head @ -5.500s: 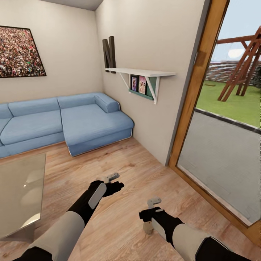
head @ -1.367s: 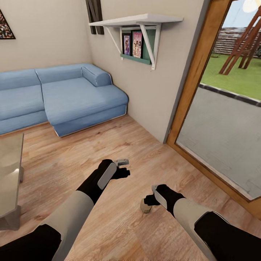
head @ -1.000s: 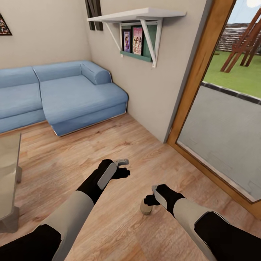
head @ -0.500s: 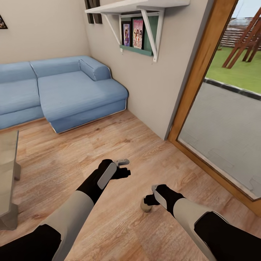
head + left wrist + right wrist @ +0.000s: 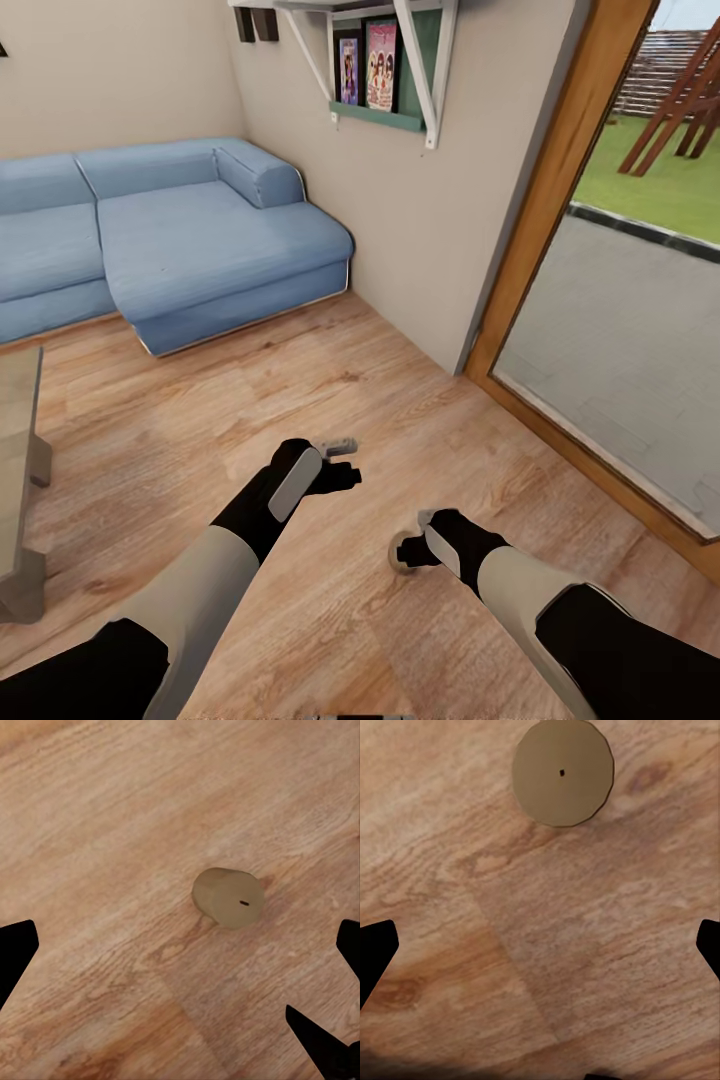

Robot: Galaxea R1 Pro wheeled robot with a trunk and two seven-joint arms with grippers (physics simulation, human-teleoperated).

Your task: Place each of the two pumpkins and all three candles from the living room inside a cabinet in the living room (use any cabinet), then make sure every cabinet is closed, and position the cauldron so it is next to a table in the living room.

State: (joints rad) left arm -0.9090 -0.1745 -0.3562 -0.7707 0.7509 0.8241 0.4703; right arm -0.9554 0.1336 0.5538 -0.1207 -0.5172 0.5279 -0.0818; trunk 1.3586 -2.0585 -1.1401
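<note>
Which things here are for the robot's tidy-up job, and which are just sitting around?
For the job: the candle standing on the floor; the coffee table at the left edge.
Just sitting around: the blue sofa, the wall shelf with pictures, the glass door.

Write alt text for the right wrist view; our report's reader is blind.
A tan candle stands upright on the wooden floor, seen from directly above, a small dark wick at its centre. Dark fingertips of the open right gripper frame the edges.
</note>
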